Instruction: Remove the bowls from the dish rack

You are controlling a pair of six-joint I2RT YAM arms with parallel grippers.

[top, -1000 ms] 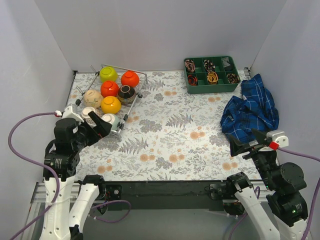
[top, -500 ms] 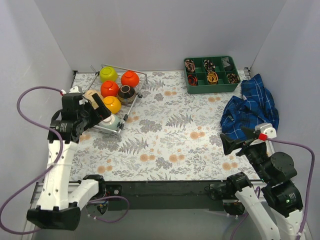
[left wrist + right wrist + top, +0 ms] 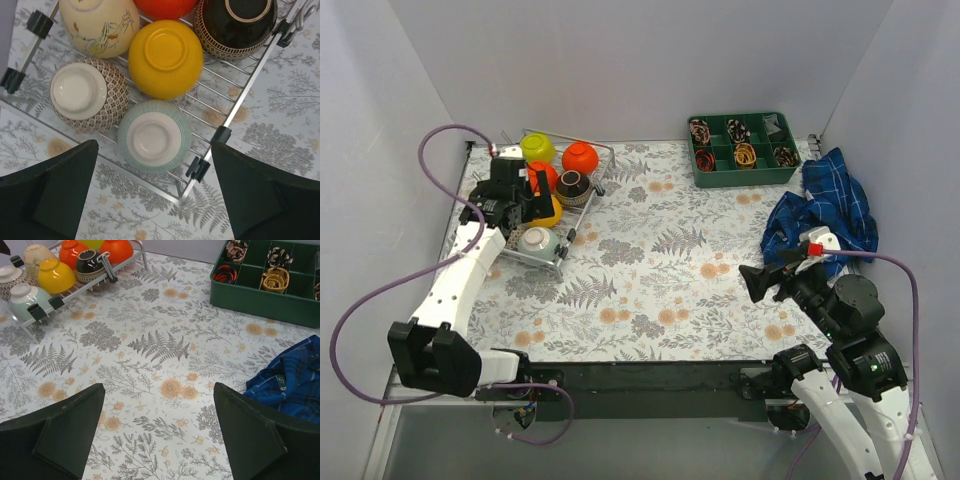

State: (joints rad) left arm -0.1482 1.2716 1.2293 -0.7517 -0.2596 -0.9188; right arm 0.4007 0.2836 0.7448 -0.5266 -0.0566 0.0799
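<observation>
The silver wire dish rack (image 3: pixel 582 216) stands at the far left and holds several upturned bowls: lime green (image 3: pixel 537 148), red-orange (image 3: pixel 580 157), dark brown (image 3: pixel 573 185), yellow-orange (image 3: pixel 546 211) and a whitish ribbed one (image 3: pixel 537 240). My left gripper (image 3: pixel 523 205) hovers open over the rack's near end. The left wrist view shows the rack (image 3: pixel 243 97) with the whitish ribbed bowl (image 3: pixel 154 136) between my open left gripper (image 3: pixel 154 150) fingers, and the grey-patterned (image 3: pixel 82 94), yellow-orange (image 3: pixel 165 57), beige (image 3: pixel 100 25) and dark brown (image 3: pixel 235 22) bowls behind. My right gripper (image 3: pixel 760 282) is open and empty above the floral mat (image 3: pixel 159 390).
A green compartment tray (image 3: pixel 744 176) with small items sits at the far right, also in the right wrist view (image 3: pixel 260 299). A crumpled blue plaid cloth (image 3: pixel 825 222) lies at the right edge. White walls close in the left, back and right.
My left arm has reached from the near left up over the dish rack's near end. My right arm has swung forward and left over the mat. The bowls have not moved.
</observation>
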